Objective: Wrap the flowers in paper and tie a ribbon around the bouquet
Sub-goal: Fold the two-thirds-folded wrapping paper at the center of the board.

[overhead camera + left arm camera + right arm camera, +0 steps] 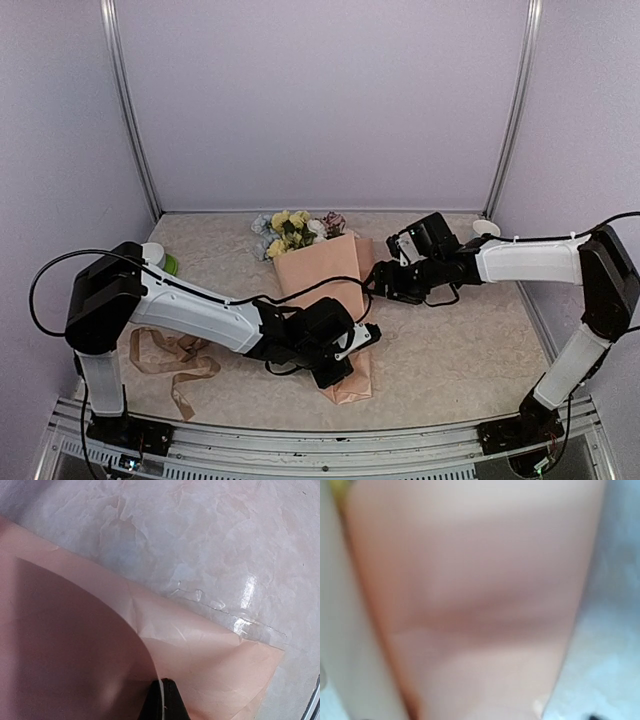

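Note:
The flowers (290,232) lie at the back of the table, their blooms poking out of the peach-pink paper (322,268) rolled around the stems. This bouquet runs toward the near edge. My left gripper (367,339) is at the paper's lower right side. In the left wrist view its black fingers (164,696) are shut on a thin edge of the paper (75,645). My right gripper (373,285) is pressed against the cone's right edge. Blurred paper (470,595) fills the right wrist view and hides that gripper's fingers. The tan ribbon (172,360) lies loose on the left.
A green and white object (161,262) stands behind the left arm. A small white object (486,228) sits at the back right corner. Metal posts (131,110) and purple walls enclose the table. The crinkled pale cover (210,540) spans the table.

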You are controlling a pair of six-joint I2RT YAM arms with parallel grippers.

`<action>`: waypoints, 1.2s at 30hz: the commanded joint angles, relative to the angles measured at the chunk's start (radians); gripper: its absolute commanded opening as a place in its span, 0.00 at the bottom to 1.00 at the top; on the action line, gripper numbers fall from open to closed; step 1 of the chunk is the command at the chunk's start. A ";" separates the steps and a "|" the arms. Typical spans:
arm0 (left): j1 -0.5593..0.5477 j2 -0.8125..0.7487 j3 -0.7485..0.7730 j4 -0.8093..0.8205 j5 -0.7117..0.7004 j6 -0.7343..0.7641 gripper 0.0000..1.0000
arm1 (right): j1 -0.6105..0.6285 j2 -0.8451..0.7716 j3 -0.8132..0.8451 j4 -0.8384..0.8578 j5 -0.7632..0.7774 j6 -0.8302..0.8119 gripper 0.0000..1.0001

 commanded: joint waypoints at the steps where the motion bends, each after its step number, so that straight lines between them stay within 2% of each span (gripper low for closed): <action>1: -0.009 0.030 0.026 -0.047 -0.011 0.023 0.00 | -0.011 -0.038 0.060 -0.060 -0.087 -0.184 1.00; 5: -0.013 0.040 0.031 -0.052 -0.010 0.011 0.00 | -0.011 -0.020 0.090 -0.012 -0.133 -0.223 0.99; 9: -0.014 0.048 0.043 -0.067 -0.010 0.010 0.00 | -0.011 0.015 0.111 0.070 -0.235 -0.231 0.82; 16: -0.014 0.047 0.040 -0.072 -0.010 0.017 0.00 | -0.012 0.124 0.095 0.142 -0.307 -0.199 0.71; 17: -0.014 0.047 0.038 -0.072 -0.006 0.017 0.00 | -0.011 0.136 0.094 0.155 -0.323 -0.193 0.63; 18: -0.015 0.048 0.038 -0.073 -0.004 0.020 0.00 | -0.011 0.147 0.099 0.165 -0.337 -0.189 0.50; 21: -0.014 0.043 0.035 -0.078 -0.004 0.025 0.00 | -0.011 0.148 0.104 0.177 -0.323 -0.186 0.07; 22: -0.014 0.038 0.031 -0.078 -0.005 0.026 0.00 | -0.013 0.143 0.099 0.176 -0.301 -0.186 0.00; 26: -0.016 0.004 0.018 -0.076 0.001 0.045 0.00 | -0.035 0.131 0.059 0.165 -0.235 -0.174 0.00; 33: -0.017 -0.106 -0.003 -0.036 0.043 0.093 0.02 | -0.065 0.170 -0.013 0.259 -0.272 -0.141 0.00; 34: -0.016 -0.116 -0.001 -0.036 0.056 0.096 0.04 | -0.066 0.173 -0.013 0.263 -0.271 -0.140 0.00; 36: -0.015 -0.135 0.007 -0.043 0.095 0.105 0.20 | -0.066 0.177 -0.016 0.256 -0.251 -0.146 0.00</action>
